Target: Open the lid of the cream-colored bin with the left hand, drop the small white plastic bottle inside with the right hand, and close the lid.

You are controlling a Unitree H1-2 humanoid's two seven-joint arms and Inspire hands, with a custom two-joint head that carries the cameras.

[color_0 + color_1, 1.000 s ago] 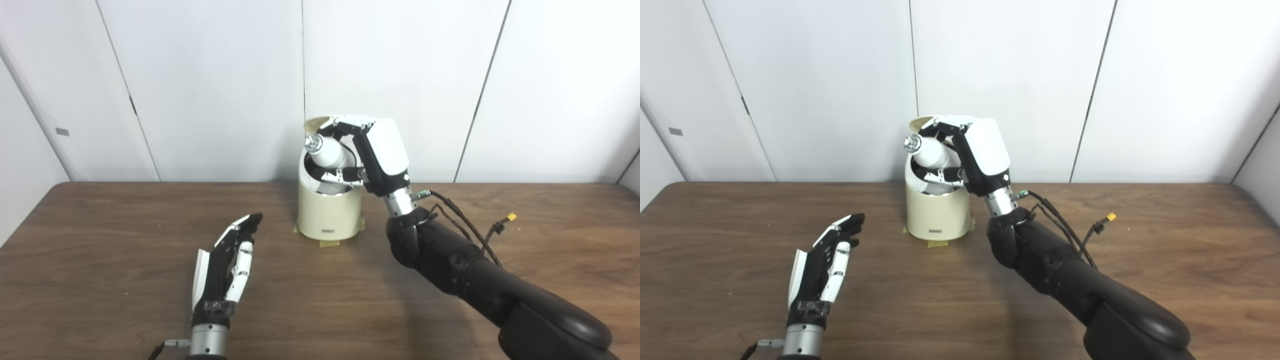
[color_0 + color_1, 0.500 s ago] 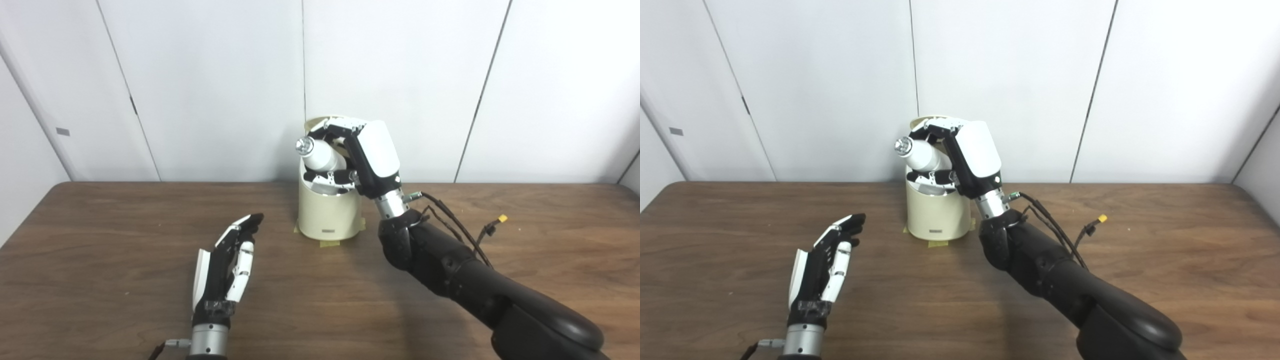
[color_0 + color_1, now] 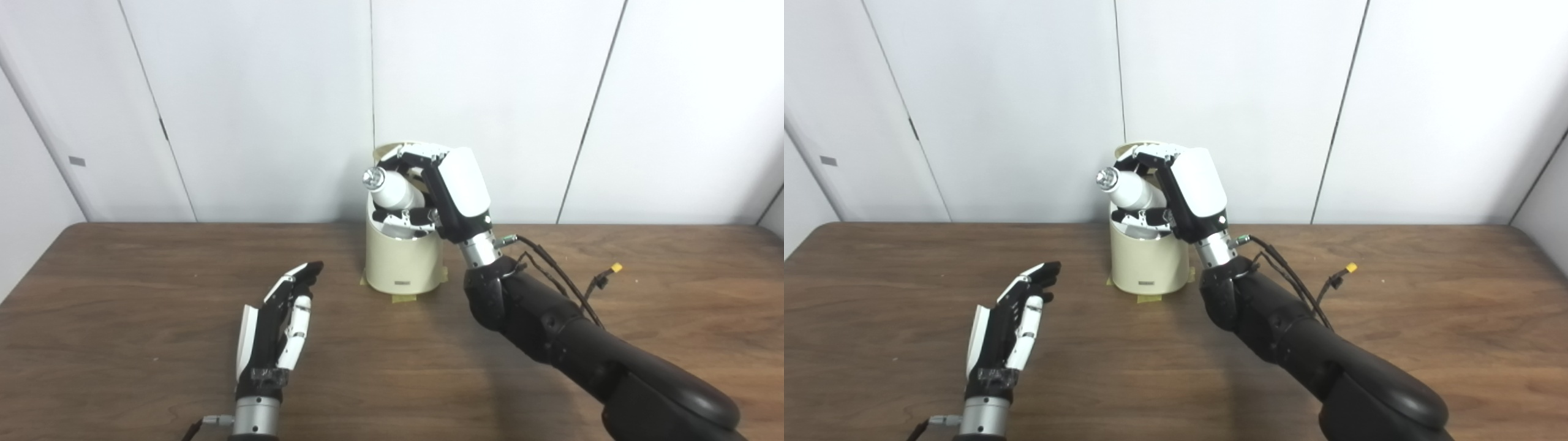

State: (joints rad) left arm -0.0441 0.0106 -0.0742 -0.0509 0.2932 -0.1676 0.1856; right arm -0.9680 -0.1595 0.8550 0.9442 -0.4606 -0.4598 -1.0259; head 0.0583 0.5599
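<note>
Left eye view shows you the bottle [image 3: 395, 191] tilted over the open bin [image 3: 402, 262], cap end pointing left, with your right hand [image 3: 450, 193] wrapped around it. The lid [image 3: 392, 149] stands up behind. Both views match; neither shows inside the bin. Your left hand [image 3: 278, 327] holds nothing, fingers straight, above the table [image 3: 122, 294], well apart.

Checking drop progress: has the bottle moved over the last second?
Yes. The bottle, held in the right robot hand, shifted left and slightly down against the bin.
</note>
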